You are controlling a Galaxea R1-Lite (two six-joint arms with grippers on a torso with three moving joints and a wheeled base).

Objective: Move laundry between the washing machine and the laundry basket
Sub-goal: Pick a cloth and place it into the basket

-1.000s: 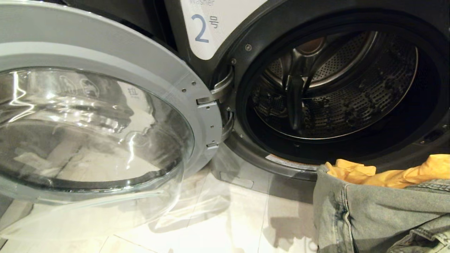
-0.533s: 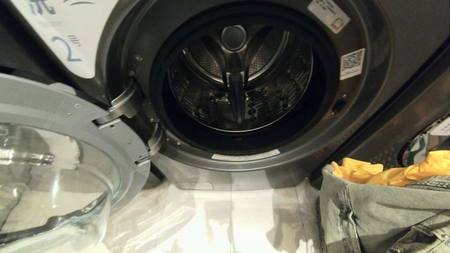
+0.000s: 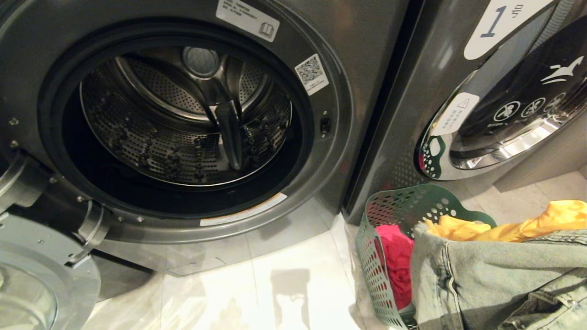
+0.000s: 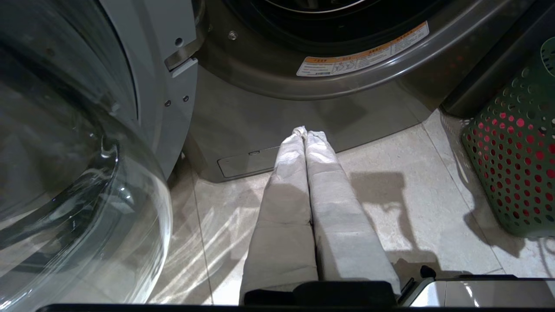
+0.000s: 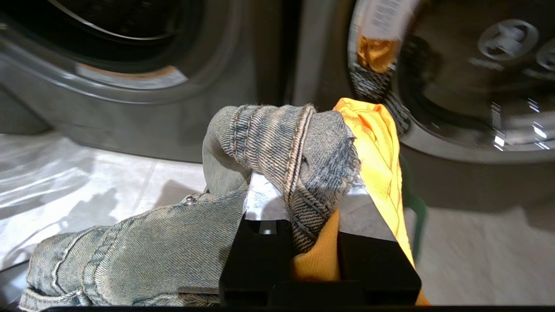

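Note:
The washing machine [image 3: 339, 91] fills the left of the head view, its door [image 3: 41, 284] swung open and its drum [image 3: 183, 119] empty. The green laundry basket [image 3: 390, 206] stands on the floor to its right with the red-pink garment [image 3: 394, 261] inside. My right gripper [image 5: 312, 190] is shut on a bunch of the laundry, the grey denim garment [image 5: 282, 138] and the orange-yellow one [image 5: 377, 143]. Both hang at the lower right over the basket, grey denim [image 3: 495, 279] under orange-yellow [image 3: 527, 227], and hide the gripper there. My left gripper [image 4: 305, 132] is shut and empty, low before the washer's base.
A like washer labelled 1 [image 3: 504, 91] stands behind the basket with its door closed. The open glass door [image 4: 65, 151] juts out on the left over pale floor tiles [image 3: 284, 284]. In the left wrist view the basket [image 4: 516, 164] shows red through its holes.
The whole head view has swung right: the open washer slid left in the picture, and the basket and the washer labelled 1 came into view. The held garments keep their place in the picture.

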